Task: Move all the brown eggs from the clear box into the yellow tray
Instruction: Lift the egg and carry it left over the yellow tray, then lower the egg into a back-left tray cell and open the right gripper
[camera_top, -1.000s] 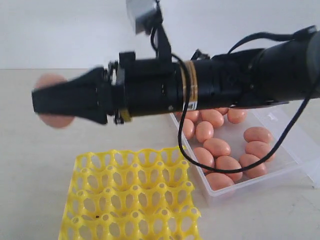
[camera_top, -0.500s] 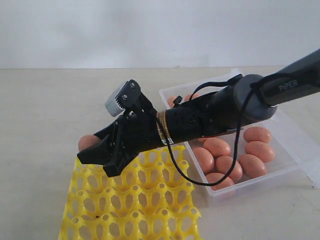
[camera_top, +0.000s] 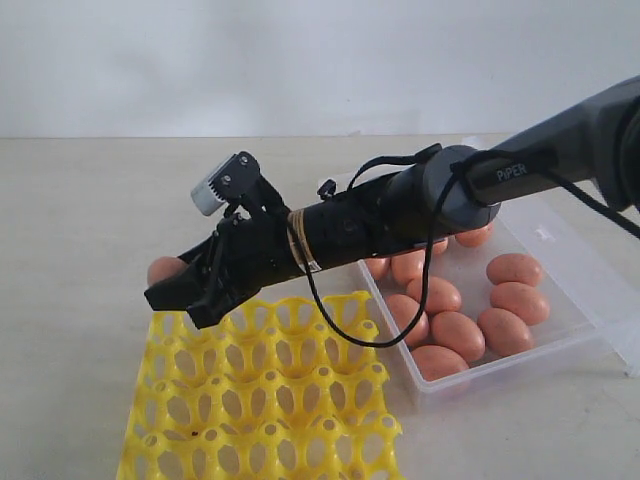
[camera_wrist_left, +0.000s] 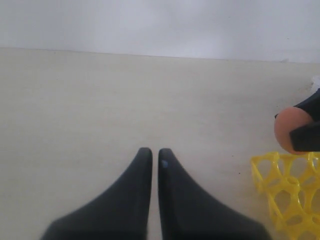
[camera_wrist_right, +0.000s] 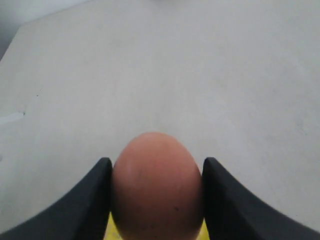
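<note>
My right gripper (camera_top: 178, 290) reaches across from the right and is shut on one brown egg (camera_top: 163, 269), holding it just above the far left corner of the yellow tray (camera_top: 262, 395). In the right wrist view that egg (camera_wrist_right: 156, 186) fills the gap between the two black fingers (camera_wrist_right: 90, 195). Several more brown eggs (camera_top: 458, 335) lie in the clear box (camera_top: 590, 300) on the right. The tray's cells that show are empty. My left gripper (camera_wrist_left: 151, 152) hangs over bare table left of the tray, its fingers almost touching, holding nothing. The held egg (camera_wrist_left: 291, 129) and a tray corner (camera_wrist_left: 287, 192) show in the left wrist view.
The tray and the box sit on a pale beige table (camera_top: 80, 220) with a white wall behind. The right arm's black body (camera_top: 400, 215) and its looped cable (camera_top: 350, 335) stretch over the box's far left part.
The right arm has come down and moved to the right with the egg, from high above the table to just over the tray's far left corner. Its grip on the egg is unchanged.
</note>
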